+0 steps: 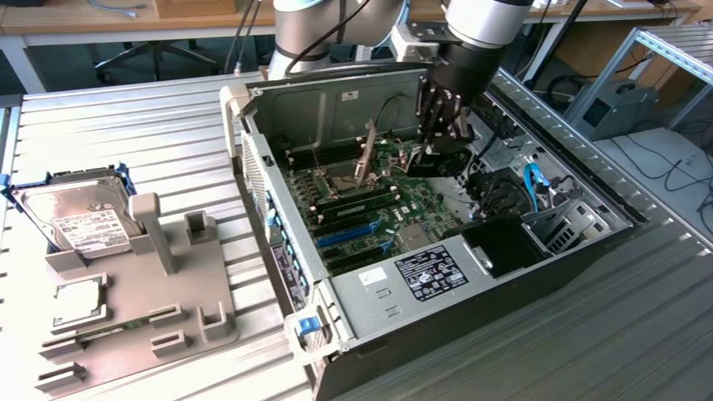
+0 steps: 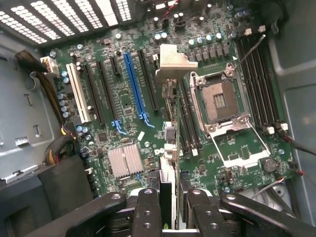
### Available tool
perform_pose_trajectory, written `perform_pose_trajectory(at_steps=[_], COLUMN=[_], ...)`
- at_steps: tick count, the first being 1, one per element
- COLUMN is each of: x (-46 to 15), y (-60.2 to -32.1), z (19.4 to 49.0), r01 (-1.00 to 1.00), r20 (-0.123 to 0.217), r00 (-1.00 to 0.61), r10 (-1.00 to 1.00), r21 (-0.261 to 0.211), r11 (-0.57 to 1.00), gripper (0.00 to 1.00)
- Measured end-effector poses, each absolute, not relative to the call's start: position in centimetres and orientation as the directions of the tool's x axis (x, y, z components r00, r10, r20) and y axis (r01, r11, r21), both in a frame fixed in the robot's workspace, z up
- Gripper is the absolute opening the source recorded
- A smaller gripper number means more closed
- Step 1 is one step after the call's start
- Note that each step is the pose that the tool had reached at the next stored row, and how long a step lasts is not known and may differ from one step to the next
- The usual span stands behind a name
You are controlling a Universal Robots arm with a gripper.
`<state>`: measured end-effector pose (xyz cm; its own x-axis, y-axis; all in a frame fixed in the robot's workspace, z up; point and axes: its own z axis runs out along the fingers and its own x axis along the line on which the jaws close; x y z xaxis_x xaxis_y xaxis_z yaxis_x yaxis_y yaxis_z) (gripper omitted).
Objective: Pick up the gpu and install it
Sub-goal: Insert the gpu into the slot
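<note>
The gpu point(image 2: 169, 148) appears edge-on in the wrist view, a thin dark card with its silver bracket point(image 2: 174, 61) at the far end. My gripper point(image 2: 170, 202) is shut on it, one finger on each side of the card's near end. The card hangs above the motherboard point(image 2: 108, 143), parallel to the expansion slots and a little to the socket side of the blue slot point(image 2: 134, 84). In the exterior view my gripper point(image 1: 435, 142) reaches down into the open computer case point(image 1: 368, 292) with the gpu point(image 1: 423, 159) below it.
The open CPU socket point(image 2: 217, 98) and the memory slots point(image 2: 256, 84) lie beside the card. Cables and the drive bay crowd the case's side at the exterior view's right point(image 1: 523, 192). A grey fixture point(image 1: 167, 292) at the exterior view's left holds a hard drive point(image 1: 78, 217).
</note>
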<state>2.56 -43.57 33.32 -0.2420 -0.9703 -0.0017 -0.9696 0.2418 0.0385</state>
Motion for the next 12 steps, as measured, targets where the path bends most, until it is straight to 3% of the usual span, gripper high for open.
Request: perform_pose_trajectory(at_steps=[12], x=[2.56], y=[-43.57], z=[33.32], r01=[-0.989], r20=[-0.002], r00=[-0.143], r10=[-0.990], r21=[0.038], r11=[0.143], gripper=[0.26])
